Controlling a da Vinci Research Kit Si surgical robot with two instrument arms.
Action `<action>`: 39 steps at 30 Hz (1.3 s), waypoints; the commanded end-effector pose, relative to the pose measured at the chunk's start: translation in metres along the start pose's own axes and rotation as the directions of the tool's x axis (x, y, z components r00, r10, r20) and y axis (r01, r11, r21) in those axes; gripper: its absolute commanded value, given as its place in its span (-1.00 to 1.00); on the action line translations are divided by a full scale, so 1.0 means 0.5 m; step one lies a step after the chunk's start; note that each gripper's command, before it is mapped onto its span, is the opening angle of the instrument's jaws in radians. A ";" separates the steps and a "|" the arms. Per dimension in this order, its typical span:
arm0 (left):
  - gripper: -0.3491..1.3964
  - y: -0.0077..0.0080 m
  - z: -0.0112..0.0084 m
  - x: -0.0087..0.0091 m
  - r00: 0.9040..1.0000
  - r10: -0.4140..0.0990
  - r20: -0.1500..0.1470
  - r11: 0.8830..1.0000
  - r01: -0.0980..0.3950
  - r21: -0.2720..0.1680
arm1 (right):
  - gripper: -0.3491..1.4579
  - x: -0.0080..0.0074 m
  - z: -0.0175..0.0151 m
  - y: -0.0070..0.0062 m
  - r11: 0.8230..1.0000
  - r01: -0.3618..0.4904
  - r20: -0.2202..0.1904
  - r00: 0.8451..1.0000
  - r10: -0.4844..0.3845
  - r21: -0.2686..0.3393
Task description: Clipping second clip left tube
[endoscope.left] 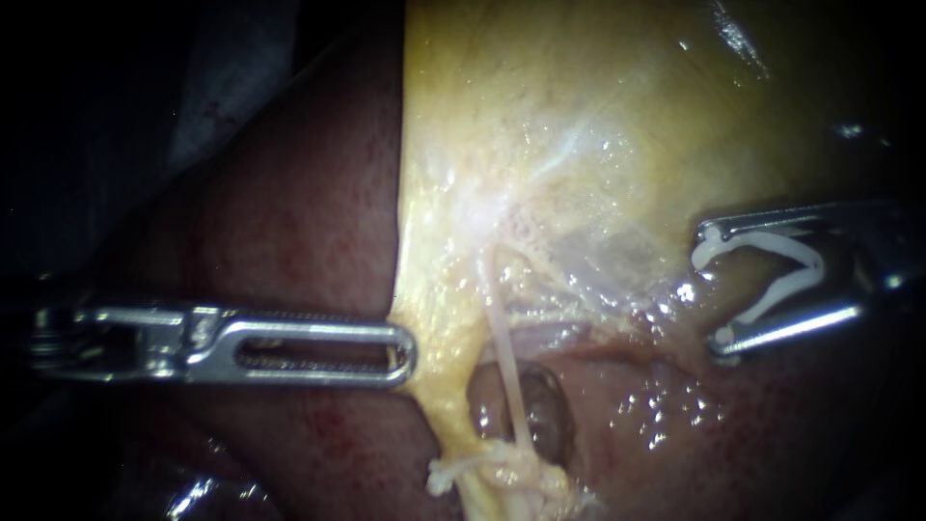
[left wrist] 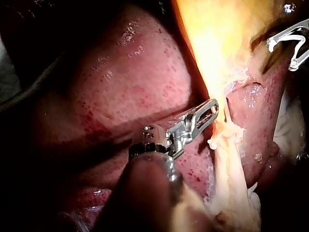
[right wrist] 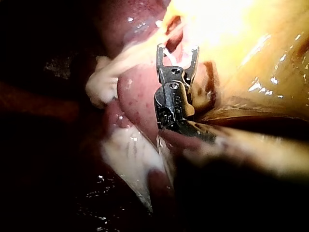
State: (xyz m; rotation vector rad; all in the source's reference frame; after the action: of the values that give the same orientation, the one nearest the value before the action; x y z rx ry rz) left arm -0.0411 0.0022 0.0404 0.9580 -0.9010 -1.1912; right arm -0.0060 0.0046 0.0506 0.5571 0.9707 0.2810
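The pale tube (endoscope.left: 506, 362) runs as a thin strand from the underside of the gallbladder (endoscope.left: 579, 96) down to a frayed tuft of tissue, crossing in front of a dark hollow in the liver (endoscope.left: 289, 222). We see no clip on it.

The end effector of our right instrument (endoscope.left: 709, 289) stands wide apart, well clear of the tube. An open white clip (endoscope.left: 772, 243) is seated inside it, one leg lying along each jaw. The tip of our left instrument (endoscope.left: 407, 349) rests at the edge of the gallbladder, just beside the tube. Whether it has a pinch of that edge we cannot tell.

We judge the tube to be soft, wet and fairly taut. It looks light enough to slide off a jaw and thin enough to tear if dragged sideways. The best place to take it seems to be the bare stretch over the hollow. There the clip could pass around it squarely without catching the fatty tissue above or the tuft below.
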 end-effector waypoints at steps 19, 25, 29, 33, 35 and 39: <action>-0.79 0.0000 0.0000 -0.0001 1.000 0.000 0.000 1.000 0.000 0.000 | 0.00 -0.0038 0.0183 -0.0060 0.995 0.014 0.000 1.000 -0.014 0.102; -0.79 0.0000 0.0000 -0.0001 1.000 0.000 0.000 1.000 0.000 0.000 | 0.00 -0.0058 0.0247 -0.0066 0.993 0.001 0.004 1.000 -0.001 0.120; -0.79 0.0000 0.0000 -0.0002 1.000 0.000 0.000 1.000 0.000 0.000 | 0.00 -0.0066 0.0280 -0.0071 0.991 -0.007 0.007 1.000 0.006 0.134; -0.79 0.0000 0.0000 -0.0002 1.000 0.000 0.000 1.000 0.000 0.000 | 0.00 -0.0071 0.0298 -0.0073 0.990 -0.015 0.010 1.000 0.014 0.140; -0.79 0.0000 0.0000 -0.0002 1.000 0.000 0.000 1.000 0.000 0.000 | 0.00 -0.0073 0.0305 -0.0073 0.990 -0.013 0.007 1.000 0.012 0.143; -0.79 0.0000 0.0000 -0.0002 1.000 0.000 0.000 1.000 0.000 0.000 | 0.00 -0.0080 0.0317 -0.0070 0.989 -0.020 0.009 1.000 0.019 0.147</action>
State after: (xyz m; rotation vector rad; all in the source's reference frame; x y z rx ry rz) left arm -0.0411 0.0023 0.0404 0.9583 -0.9009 -1.1906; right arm 0.0052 -0.0054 0.0585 0.7023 0.9841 0.2247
